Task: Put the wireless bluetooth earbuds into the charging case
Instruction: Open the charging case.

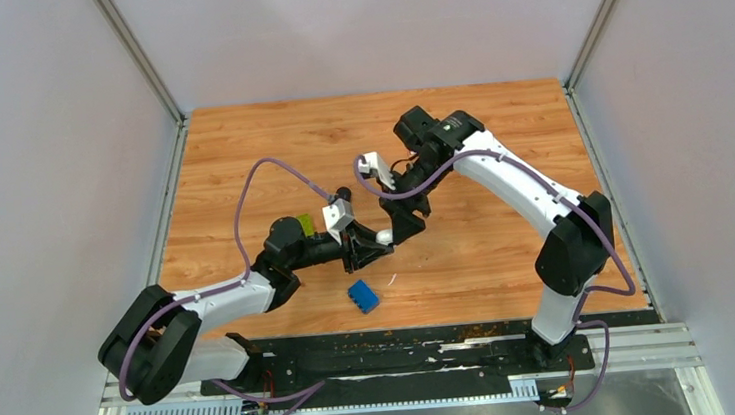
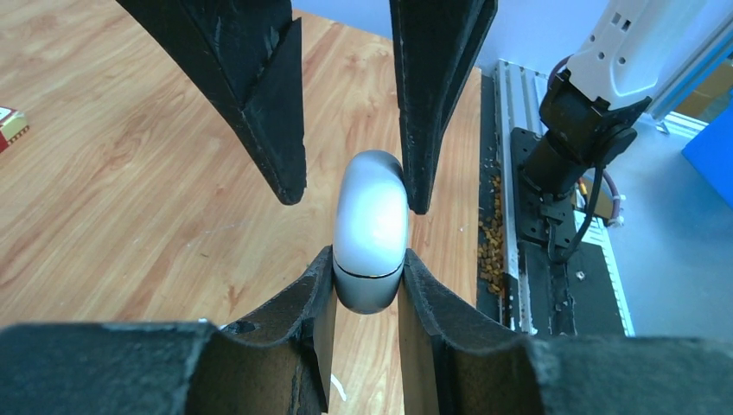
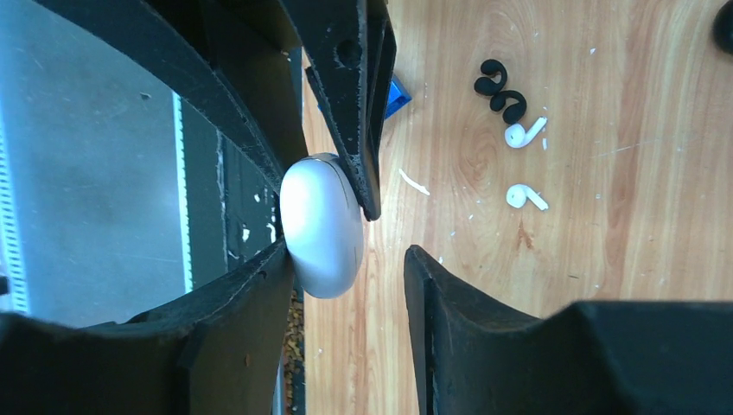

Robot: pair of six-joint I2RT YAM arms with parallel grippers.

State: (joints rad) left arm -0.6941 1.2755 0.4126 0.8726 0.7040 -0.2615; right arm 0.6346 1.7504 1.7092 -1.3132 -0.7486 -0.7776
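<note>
**Case held aloft, all four buds on the bench**

No earbud has gone in yet. The white charging case (image 2: 371, 220) is off the bench (image 1: 239, 158), pinched across its lower half by the left claw (image 2: 366, 261), whose two fingers press flat on either side of it. The seam between lid and body runs between those fingertips and looks closed, so the lid appears yet to be opened.

The right claw (image 3: 348, 252) is spread wide around the other end of the case. One finger touches the shell and the other stands clear, so it grips nothing. It looks placed to work on the lid, though that is a judgement.

The two white stemmed earbuds (image 3: 517, 136) and the two black earbuds (image 3: 512, 108) lie loose on the wood in a small group, well apart from the case. What remains is nearly everything: open the lid, fetch each bud that belongs to this case, and seat it.

Only the right wrist view shows the buds, along with a white scrap (image 3: 415, 182) lying between them and the case. In the top view they are hidden beneath the left claw. Both wrist views show the seam and the firm two-sided pinch. The top view shows the two arms meeting mid-bench, with a blue block (image 1: 362, 296) lying nearer the bases.
</note>
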